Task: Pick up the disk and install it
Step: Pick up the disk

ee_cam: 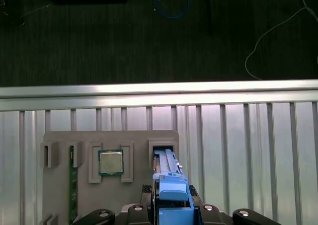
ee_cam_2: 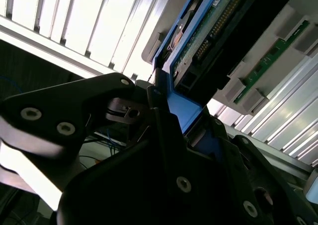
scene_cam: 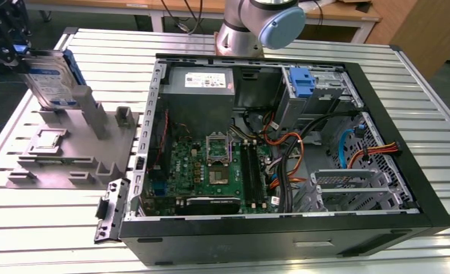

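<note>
The disk (scene_cam: 51, 80) stands on edge at the exterior view's upper left: a silver-grey drive with a white-and-blue label in a bright blue carrier. Its lower end is at the tall post of the grey fixture (scene_cam: 72, 148). My gripper (scene_cam: 17, 51) is at the disk's upper end and is shut on it. In the second wrist view the black fingers (ee_cam_2: 159, 130) clamp the blue carrier (ee_cam_2: 181, 108), with the drive's green circuit board (ee_cam_2: 208, 34) beyond. In the first wrist view the carrier (ee_cam: 171, 192) runs from my gripper (ee_cam: 171, 212) down to a fixture slot (ee_cam: 161, 153).
The open computer case (scene_cam: 286, 228) lies on the slatted table, with motherboard (scene_cam: 209, 165), grey power-supply box (scene_cam: 198, 80), blue-tabbed drive bay (scene_cam: 304, 85) and loose cables (scene_cam: 301, 148). The fixture also holds a processor chip (ee_cam: 110, 162) and a green memory stick (ee_cam: 72, 185). The arm's base (scene_cam: 240, 34) stands behind the case.
</note>
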Action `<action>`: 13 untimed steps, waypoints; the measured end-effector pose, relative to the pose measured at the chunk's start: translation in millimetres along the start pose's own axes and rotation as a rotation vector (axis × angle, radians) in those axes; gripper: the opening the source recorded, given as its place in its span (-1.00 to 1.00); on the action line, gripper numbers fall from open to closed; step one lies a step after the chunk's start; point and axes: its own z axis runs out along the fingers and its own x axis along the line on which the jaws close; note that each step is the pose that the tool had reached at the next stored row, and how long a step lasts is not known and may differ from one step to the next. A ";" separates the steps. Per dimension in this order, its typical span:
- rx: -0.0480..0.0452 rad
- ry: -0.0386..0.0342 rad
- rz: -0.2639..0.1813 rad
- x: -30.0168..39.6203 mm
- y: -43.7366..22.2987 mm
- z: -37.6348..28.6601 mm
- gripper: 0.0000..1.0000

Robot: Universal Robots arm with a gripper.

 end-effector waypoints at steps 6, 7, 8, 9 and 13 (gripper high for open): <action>0.0003 0.0000 0.000 -0.2 0.1 -3.8 -0.26; 0.0003 -0.0001 0.000 -0.3 0.1 -4.6 -0.26; 0.0004 -0.0002 0.000 -0.3 0.1 -5.4 -0.26; 0.0003 -0.0002 0.000 -0.4 0.2 -6.2 -0.26; 0.0003 -0.0002 0.000 -0.5 0.2 -9.3 -0.26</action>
